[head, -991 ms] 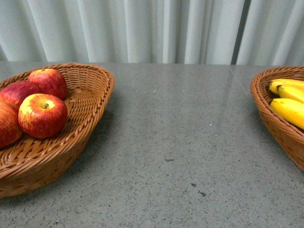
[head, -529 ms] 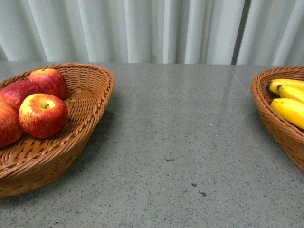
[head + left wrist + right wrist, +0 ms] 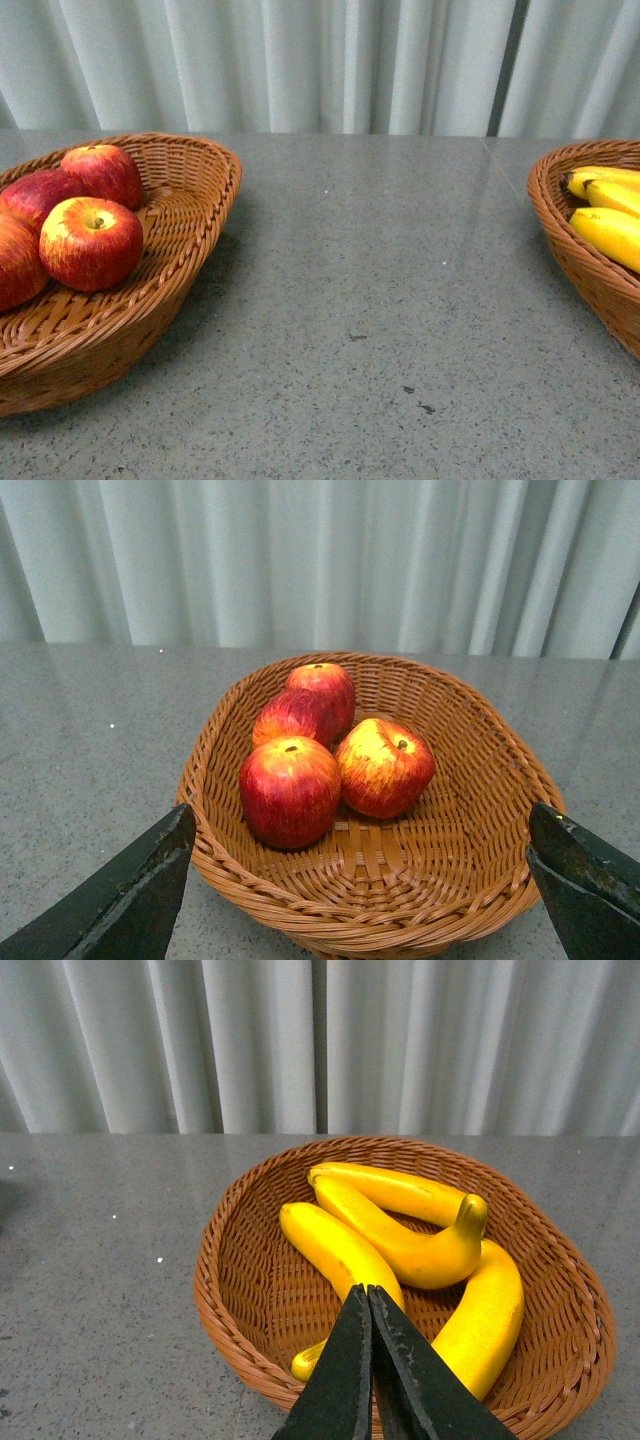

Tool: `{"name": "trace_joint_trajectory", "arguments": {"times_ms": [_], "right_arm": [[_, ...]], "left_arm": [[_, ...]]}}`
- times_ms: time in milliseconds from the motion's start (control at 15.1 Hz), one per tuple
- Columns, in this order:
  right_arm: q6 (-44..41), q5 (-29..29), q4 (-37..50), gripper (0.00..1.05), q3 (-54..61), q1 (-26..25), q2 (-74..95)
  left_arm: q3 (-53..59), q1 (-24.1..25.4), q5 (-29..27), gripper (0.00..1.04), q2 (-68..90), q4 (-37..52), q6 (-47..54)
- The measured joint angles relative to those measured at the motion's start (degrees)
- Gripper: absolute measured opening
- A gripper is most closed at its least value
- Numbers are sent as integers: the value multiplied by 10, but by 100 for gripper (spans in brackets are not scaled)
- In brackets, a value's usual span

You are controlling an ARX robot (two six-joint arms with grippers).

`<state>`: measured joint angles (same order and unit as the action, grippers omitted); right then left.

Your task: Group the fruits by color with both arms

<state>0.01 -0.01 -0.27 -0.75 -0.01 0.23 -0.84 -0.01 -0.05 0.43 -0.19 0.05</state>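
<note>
Four red apples (image 3: pixel 290 790) clustered in a wicker basket (image 3: pixel 480 880) at centre of the left wrist view; in the front view, same basket at the left edge. Four yellow bananas (image 3: pixel 400 1230) lying in a second wicker basket (image 3: pixel 240 1290) at centre of the right wrist view, seen at the right edge in the front view. Grey speckled surface (image 3: pixel 380 300) between the baskets, pale curtain (image 3: pixel 300 60) across the top of every frame.

Left tool (image 3: pixel 365 880) spread wide, its two black fingers at the lower corners of the left wrist view, holding nothing, set back from the basket rim. Right tool (image 3: pixel 370 1370) pinched closed, fingers pressed together at lower centre of the right wrist view, empty, above the near rim of the banana basket.

Sorting looks finished or nearly so: reds together, yellows together, no loose fruit visible.

Apples: likely firm, glossy and apt to slip or roll; best taken across the widest middle, clear of the stem. Bananas: probably light, curved, smooth-skinned; best gripped across the thick mid-section, not at the tapered tip, where pivoting seems likely. Nearest apple touching its neighbours, so little finger room on that side.
</note>
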Motion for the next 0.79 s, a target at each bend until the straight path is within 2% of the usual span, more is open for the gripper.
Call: {"name": "trace_joint_trajectory", "arguments": {"times_ms": [198,727,793], "right_arm": [[0,0,0,3,0,0,0],[0,0,0,99,0,0,0],[0,0,0,98,0,0,0]], "left_arm": [[0,0,0,98,0,0,0],[0,0,0,98,0,0,0],[0,0,0,98,0,0,0]]}}
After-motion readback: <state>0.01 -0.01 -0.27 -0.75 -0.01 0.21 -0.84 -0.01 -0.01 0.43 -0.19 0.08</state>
